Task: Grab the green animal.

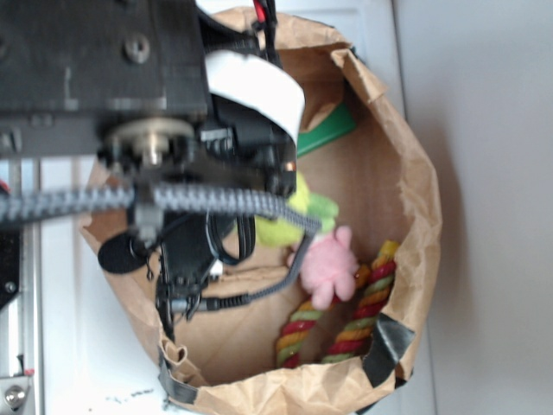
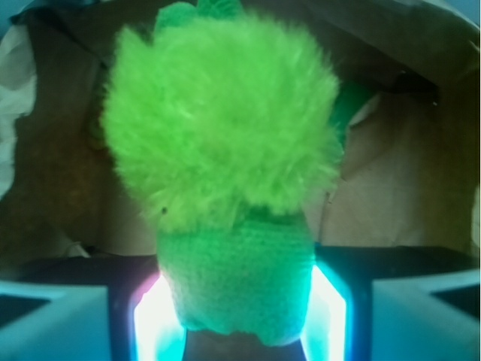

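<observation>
A brown paper bag (image 1: 415, 173) sits on the white surface (image 1: 78, 346), holding a pink bunny (image 1: 333, 264), rope toy (image 1: 367, 307) and green block (image 1: 327, 130).

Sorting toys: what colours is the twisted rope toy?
Red, yellow and green bands on the twisted rope toy; exterior view.

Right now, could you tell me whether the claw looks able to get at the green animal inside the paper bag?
Yes, it seems so: the green animal already sits between the fingers of the claw, which look closed against its sides, with nothing in between.
</observation>
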